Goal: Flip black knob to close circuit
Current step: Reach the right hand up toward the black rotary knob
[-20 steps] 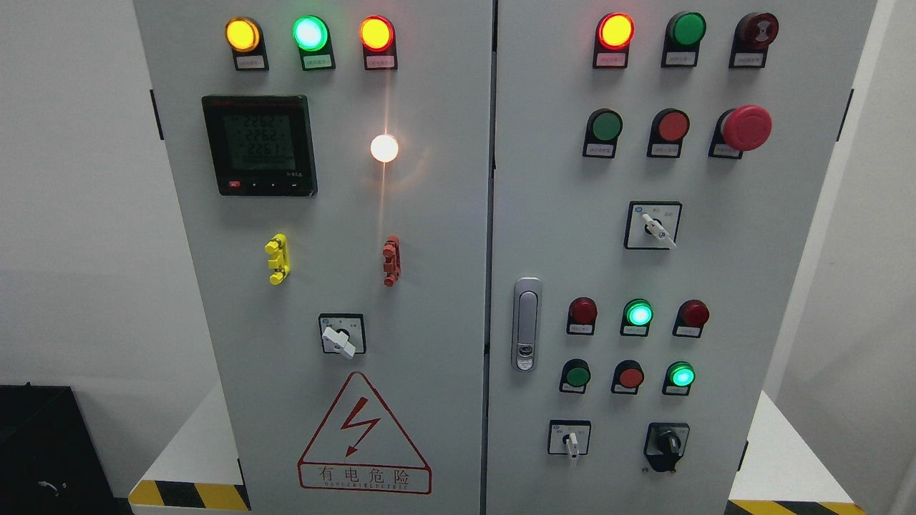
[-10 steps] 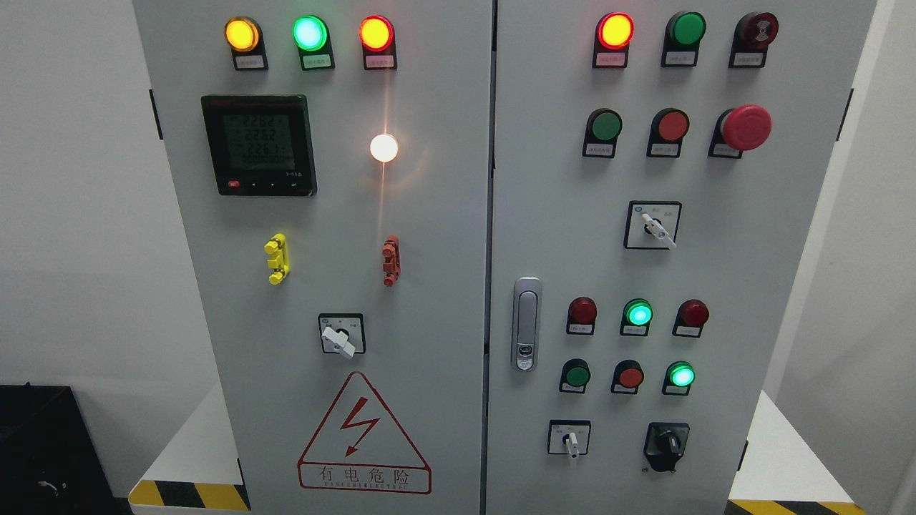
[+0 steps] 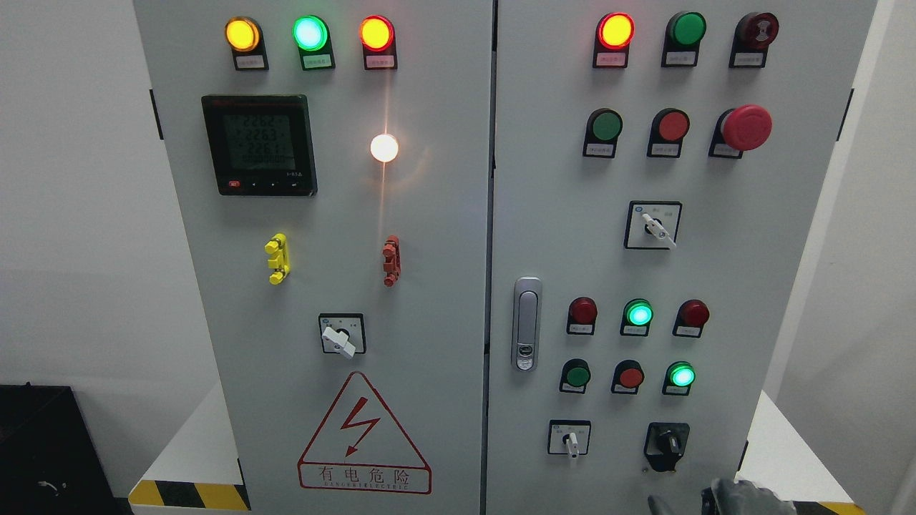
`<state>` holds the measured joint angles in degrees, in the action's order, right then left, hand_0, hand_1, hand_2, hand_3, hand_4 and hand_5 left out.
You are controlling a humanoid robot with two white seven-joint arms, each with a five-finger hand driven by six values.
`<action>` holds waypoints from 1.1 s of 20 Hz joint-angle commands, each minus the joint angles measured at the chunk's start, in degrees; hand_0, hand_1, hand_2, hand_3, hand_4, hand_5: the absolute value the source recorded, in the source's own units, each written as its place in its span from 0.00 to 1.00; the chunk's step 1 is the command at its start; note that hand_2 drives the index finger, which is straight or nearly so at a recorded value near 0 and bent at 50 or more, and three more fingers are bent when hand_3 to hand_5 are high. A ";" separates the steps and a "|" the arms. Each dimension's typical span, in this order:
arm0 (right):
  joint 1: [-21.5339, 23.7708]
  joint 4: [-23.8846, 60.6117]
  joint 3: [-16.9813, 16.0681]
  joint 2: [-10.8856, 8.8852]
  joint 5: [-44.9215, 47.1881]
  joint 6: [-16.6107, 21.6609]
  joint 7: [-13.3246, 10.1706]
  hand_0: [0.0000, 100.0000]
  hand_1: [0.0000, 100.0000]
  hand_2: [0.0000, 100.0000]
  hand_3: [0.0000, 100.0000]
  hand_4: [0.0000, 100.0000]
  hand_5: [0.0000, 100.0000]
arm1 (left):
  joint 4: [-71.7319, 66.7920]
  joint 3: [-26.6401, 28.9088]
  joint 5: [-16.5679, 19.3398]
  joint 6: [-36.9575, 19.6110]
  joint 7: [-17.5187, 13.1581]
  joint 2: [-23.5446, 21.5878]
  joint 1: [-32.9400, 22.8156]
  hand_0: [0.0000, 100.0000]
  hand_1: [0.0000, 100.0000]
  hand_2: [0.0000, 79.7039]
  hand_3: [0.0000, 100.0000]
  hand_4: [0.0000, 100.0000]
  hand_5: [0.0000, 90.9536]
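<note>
One hand (image 3: 744, 497), our right, shows at bottom edge below black knob (image 3: 667, 445), not touching; finger state unclear, mostly cropped.

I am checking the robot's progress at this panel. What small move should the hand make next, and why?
Probably raise the right hand straight up toward the black knob. The hand only enters at the bottom edge, below the knob and slightly to its right, and touches nothing on the cabinet. The knob sits alone at the lower right, beside a white-handled selector switch.
</note>
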<state>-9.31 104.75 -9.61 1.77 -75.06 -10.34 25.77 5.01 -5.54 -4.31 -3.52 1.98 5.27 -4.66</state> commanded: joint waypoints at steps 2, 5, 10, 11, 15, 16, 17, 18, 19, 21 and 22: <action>-2.64 -0.94 0.38 0.34 -2.63 0.23 0.51 0.00 0.00 0.89 1.00 0.93 0.94 | 0.00 0.00 0.00 0.00 0.04 0.00 0.00 0.12 0.56 0.00 0.00 0.00 0.00; -3.52 -2.52 0.38 0.34 -3.42 0.06 0.51 0.00 0.00 0.89 1.00 0.93 0.94 | 0.00 0.00 0.00 0.00 0.04 0.00 0.00 0.12 0.56 0.00 0.00 0.00 0.00; -5.02 -4.28 0.30 0.17 -3.86 -0.30 0.42 0.00 0.00 0.89 1.00 0.93 0.94 | 0.00 0.00 0.00 0.00 0.04 0.00 0.00 0.12 0.56 0.00 0.00 0.00 0.00; -5.37 -4.81 0.30 0.17 -3.86 -0.38 0.42 0.00 0.00 0.89 1.00 0.93 0.94 | 0.00 0.00 0.00 0.00 0.04 0.00 0.00 0.12 0.56 0.00 0.00 0.00 0.00; -6.60 -6.13 0.30 0.17 -4.74 -0.39 0.34 0.00 0.00 0.89 1.00 0.93 0.94 | 0.00 0.00 0.00 0.00 0.04 0.00 0.00 0.12 0.56 0.00 0.00 0.00 0.00; -6.69 -6.31 0.30 0.17 -4.74 -0.39 0.25 0.00 0.00 0.89 1.00 0.92 0.94 | 0.00 0.00 0.00 0.00 0.04 0.00 0.00 0.12 0.56 0.00 0.00 0.00 0.00; -6.69 -6.66 0.30 0.08 -4.83 -0.39 0.25 0.00 0.00 0.89 1.00 0.92 0.94 | 0.00 0.00 0.00 0.00 0.04 0.00 0.00 0.12 0.56 0.00 0.00 0.00 0.00; -6.78 -6.83 0.30 0.08 -4.83 -0.39 0.16 0.00 0.00 0.89 1.00 0.92 0.94 | 0.00 0.00 0.00 0.00 0.04 0.00 0.00 0.12 0.56 0.00 0.00 0.00 0.00; -6.78 -7.01 0.30 0.08 -4.83 -0.39 0.07 0.00 0.00 0.89 1.00 0.92 0.94 | 0.00 0.00 0.00 0.00 0.04 0.00 0.00 0.12 0.56 0.00 0.00 0.00 0.00; -6.78 -7.36 0.30 0.17 -5.27 -0.39 -0.10 0.00 0.00 0.89 1.00 0.92 0.94 | 0.00 0.00 0.00 0.00 0.04 0.00 0.00 0.12 0.56 0.00 0.00 0.00 0.00; -6.69 -7.45 0.30 0.17 -5.44 -0.39 -0.10 0.00 0.00 0.89 1.00 0.92 0.94 | 0.00 0.00 0.00 0.00 0.04 0.00 0.00 0.12 0.56 0.00 0.00 0.00 0.00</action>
<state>-15.54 99.84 -9.35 0.56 -79.71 -10.73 25.89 5.01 -5.54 -4.31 -3.52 1.98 5.27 -4.66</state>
